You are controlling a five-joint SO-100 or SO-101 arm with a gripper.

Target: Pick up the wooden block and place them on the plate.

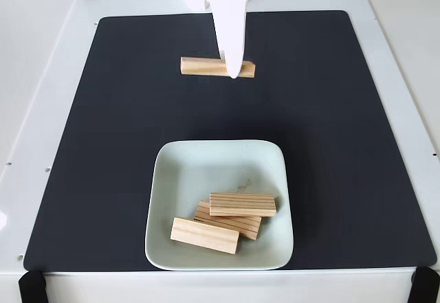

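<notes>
Fixed view: three blocks (pixel 223 220) lie piled in the plate (pixel 168 172) at 6 o'clock on the mat (pixel 103 110). The last block (pixel 203 66) is held above the mat at 12 o'clock, the jaws (pixel 234 69) gripping it. Likely step: carrying toward 6 o'clock; next, set down in the plate.

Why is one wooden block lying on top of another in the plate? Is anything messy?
Slightly. In the pale mint-green rounded-square plate, one pale wooden block rests partly on a second; a third lies beside them. A fourth is held above the black mat, in the white pincer.
</notes>
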